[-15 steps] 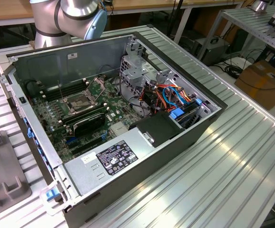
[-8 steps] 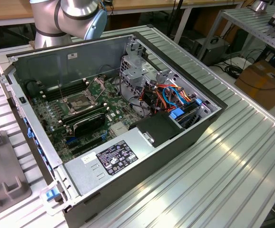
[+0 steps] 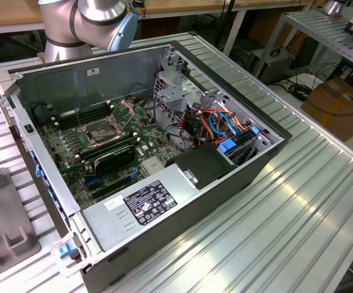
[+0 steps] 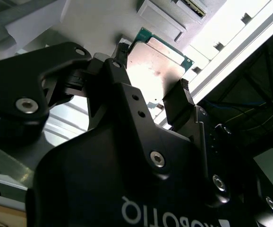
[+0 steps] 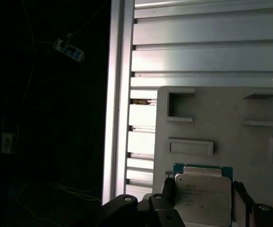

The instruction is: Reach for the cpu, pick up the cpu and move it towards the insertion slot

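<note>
The cpu (image 5: 202, 197) is a small square chip with a silvery face on a green board, and it sits between the black fingers (image 5: 167, 190) of my gripper (image 5: 203, 208). In both wrist views the fingers press on its two opposite edges, so the gripper (image 4: 151, 75) is shut on the cpu (image 4: 157, 59) above a grey tray (image 5: 231, 123). The insertion slot (image 3: 105, 131) is the silver-framed socket with a dark centre on the green board inside the open computer case, with its metal plate hinged up. My arm's grey and blue joint (image 3: 100, 18) shows at the exterior view's top left.
The open case (image 3: 237, 177) lies on a ribbed aluminium table (image 3: 286, 213). Inside it are a power supply (image 3: 143, 204), a black finned block (image 3: 112, 159) and a drive cage with coloured cables (image 3: 225, 128). A grey tray (image 3: 2, 229) lies at the exterior view's left, and a cardboard box (image 3: 338, 104) at its right.
</note>
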{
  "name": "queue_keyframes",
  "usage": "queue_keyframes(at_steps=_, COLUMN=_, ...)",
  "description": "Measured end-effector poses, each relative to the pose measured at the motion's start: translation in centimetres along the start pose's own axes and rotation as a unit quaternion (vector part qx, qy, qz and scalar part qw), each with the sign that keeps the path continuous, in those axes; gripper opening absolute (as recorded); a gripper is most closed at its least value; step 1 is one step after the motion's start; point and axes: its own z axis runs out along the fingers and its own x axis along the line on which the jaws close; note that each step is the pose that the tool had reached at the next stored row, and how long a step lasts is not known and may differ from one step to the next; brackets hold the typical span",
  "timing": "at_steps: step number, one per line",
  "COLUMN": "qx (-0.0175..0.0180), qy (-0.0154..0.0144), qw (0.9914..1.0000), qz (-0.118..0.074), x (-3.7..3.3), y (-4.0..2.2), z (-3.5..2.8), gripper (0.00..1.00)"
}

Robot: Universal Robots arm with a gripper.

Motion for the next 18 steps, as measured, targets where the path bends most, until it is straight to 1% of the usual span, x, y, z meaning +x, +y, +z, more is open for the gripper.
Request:
queue_keyframes(at_steps=8, qx=0.0, qy=0.0, qw=1.0, qz=0.0, x=-0.08, y=0.0, z=-0.29, gripper=0.55)
queue_keyframes(at_steps=16, qx=0.0, qy=0.0, qw=1.0, qz=0.0, x=-0.12, y=0.0, z=-0.42, gripper=0.55)
queue_keyframes(at_steps=18, qx=0.0, qy=0.0001, qw=1.0, qz=0.0, x=-0.12, y=0.0, z=-0.54, gripper=0.55)
